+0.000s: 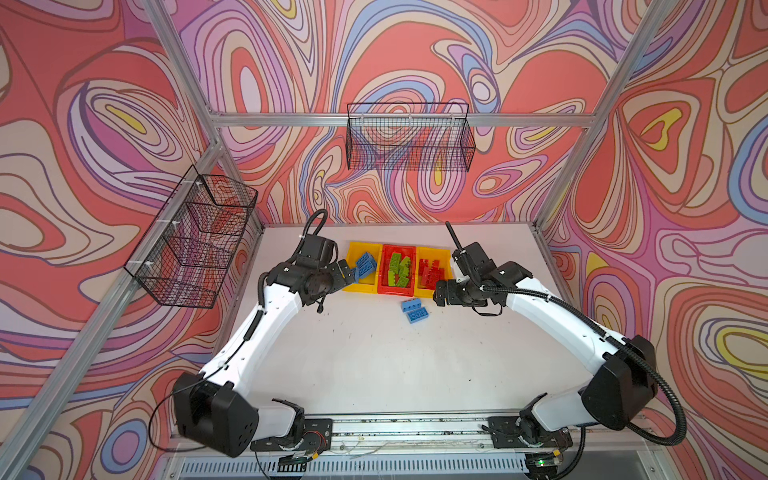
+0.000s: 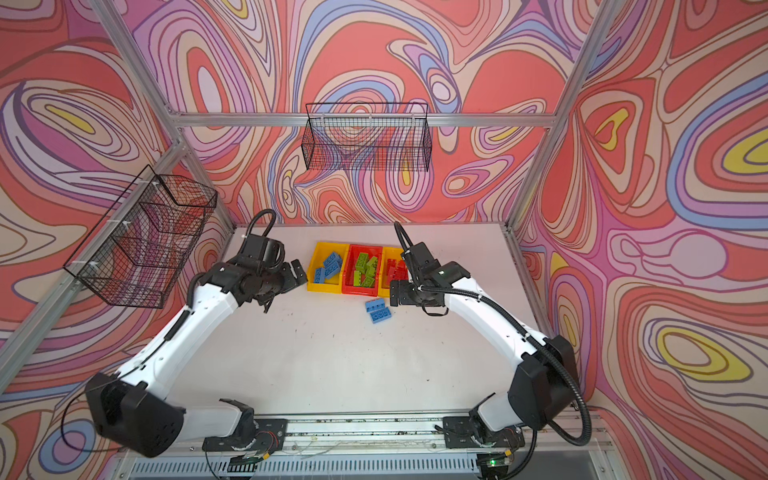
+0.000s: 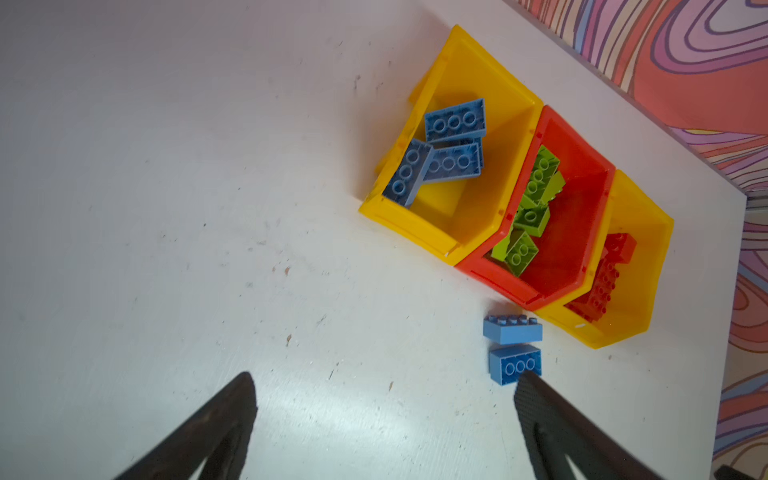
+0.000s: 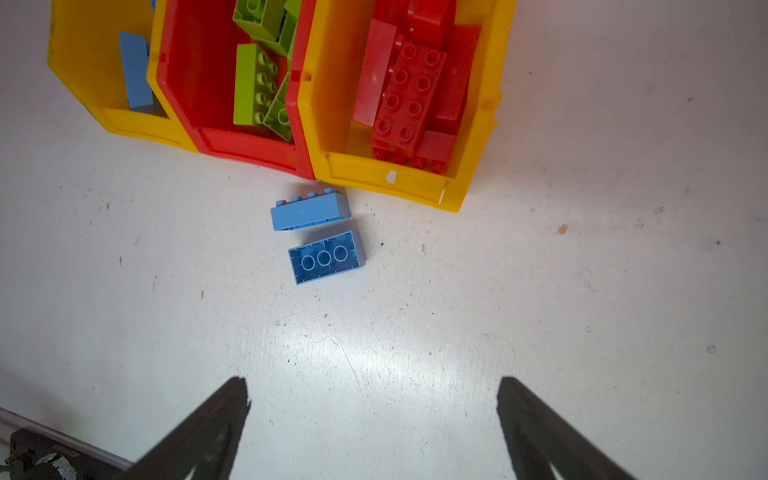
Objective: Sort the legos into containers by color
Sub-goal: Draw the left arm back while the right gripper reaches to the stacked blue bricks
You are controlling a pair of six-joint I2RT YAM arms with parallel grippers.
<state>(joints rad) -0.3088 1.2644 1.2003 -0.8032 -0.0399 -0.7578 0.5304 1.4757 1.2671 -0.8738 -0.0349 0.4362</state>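
Three glossy open-top plastic bins stand joined in a row at the far middle of the scuffed white table (image 1: 374, 365). The left yellow bin (image 1: 363, 247) holds smooth light blue bricks (image 1: 368, 264) piled askew, several showing hollow undersides with round tubes. The red bin (image 1: 399, 247) holds lime green bricks (image 1: 399, 270), and the right yellow bin (image 1: 434, 251) holds red bricks (image 1: 430, 272).

Two more blue legos lie on the table, just near of the seam between the red and right yellow bins. One is a side-lying brick (image 4: 309, 212) with its studs toward the bins. Just beside it is an upturned brick (image 4: 327, 257), three tubes showing.

The left gripper (image 3: 384, 386) hangs just left of the left yellow bin, its textured black fingers spread wide with nothing between them. The right gripper (image 4: 372, 386), right of the loose pair, is likewise spread and empty.
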